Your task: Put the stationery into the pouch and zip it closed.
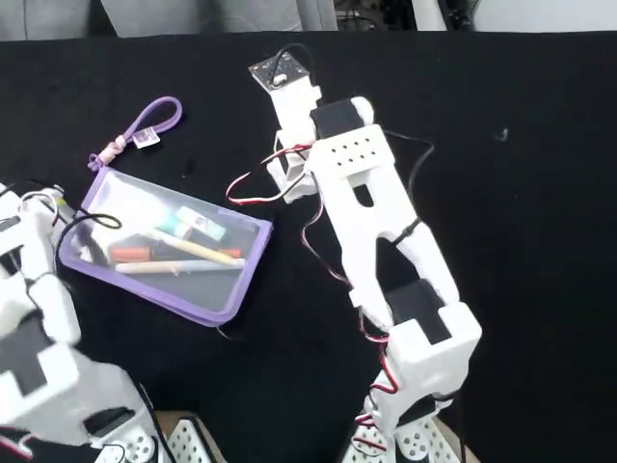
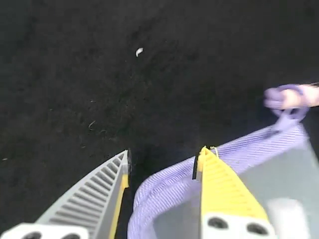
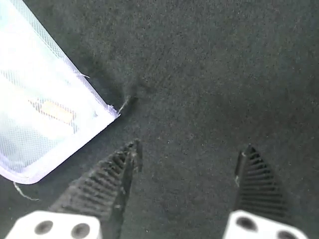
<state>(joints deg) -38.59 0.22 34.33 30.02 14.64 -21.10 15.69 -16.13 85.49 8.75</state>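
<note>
Pouch (image 1: 252, 270) lies on black counter (image 1: 521, 193), stationery (image 1: 183, 248) inside. Left tool (image 2: 162, 155) spread, straddling its purple edge. Right tool (image 3: 191, 148) spread above counter just beside its corner

Black cloth table (image 1: 540, 193) with a small white speck (image 2: 139, 51) on it

The pouch (image 1: 198, 275) is bordered in ribbed purple around clear panels; one pen (image 1: 130, 254) is coloured orange; the table (image 1: 521, 193) is draped in black.
</note>
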